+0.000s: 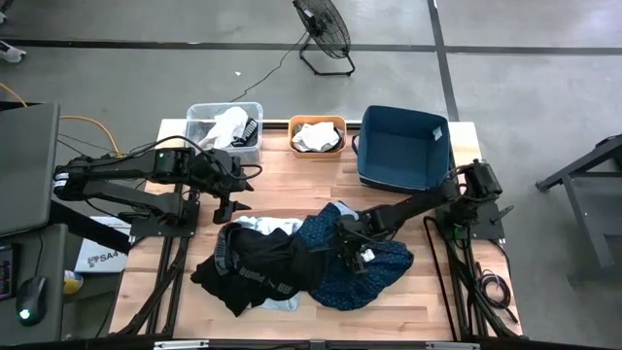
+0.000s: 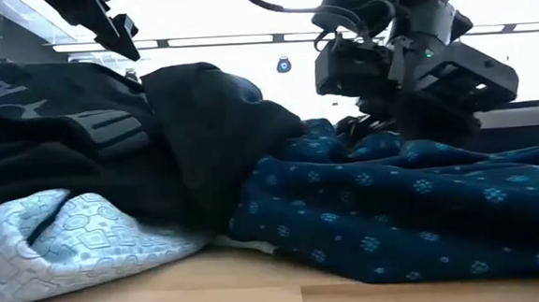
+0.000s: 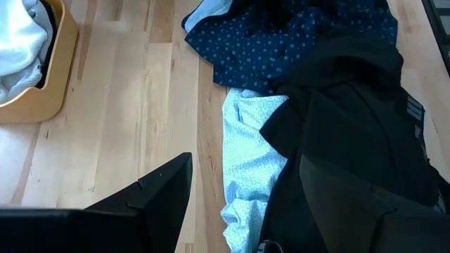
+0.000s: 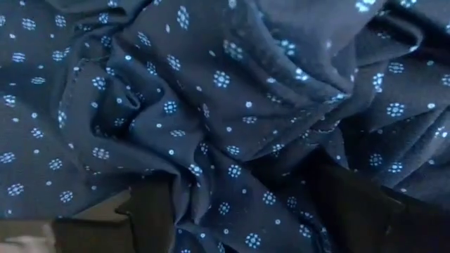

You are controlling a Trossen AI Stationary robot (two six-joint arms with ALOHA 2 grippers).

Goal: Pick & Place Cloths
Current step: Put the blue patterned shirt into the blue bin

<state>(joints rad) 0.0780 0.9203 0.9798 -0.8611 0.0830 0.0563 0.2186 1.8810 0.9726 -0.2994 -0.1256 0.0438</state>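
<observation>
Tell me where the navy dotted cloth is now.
In the high view, the navy dotted cloth lies right of centre, beside the black garment, under the right gripper.

Light blue cloth (image 1: pixel 255 229) mostly buried

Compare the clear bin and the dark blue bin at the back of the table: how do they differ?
The clear bin holds white and dark cloth; the dark blue bin looks empty. The clear bin is smaller and sits behind the left arm; the dark blue bin is larger, by the right arm. Both stand upright along the table's far edge.
</observation>
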